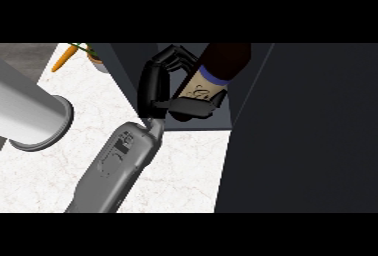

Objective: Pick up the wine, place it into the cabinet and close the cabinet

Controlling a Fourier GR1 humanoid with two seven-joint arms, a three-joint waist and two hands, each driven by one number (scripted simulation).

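Grey forearm [118, 165] is extended into the cabinet [295, 125], its left hand [159, 85] curled round the wine [210, 75] — tilted, the bottle could be toppled on release

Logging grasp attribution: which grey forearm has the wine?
The central forearm, from the lower edge: its black left hand curls round the wine bottle. The grey cylinder at left is not a forearm.

Robot forearm and hand, centre of frame

Smooth grey tapered forearm shell [118, 167] with dark outlined markings; glossy black segmented hand [159, 87] at upper centre.
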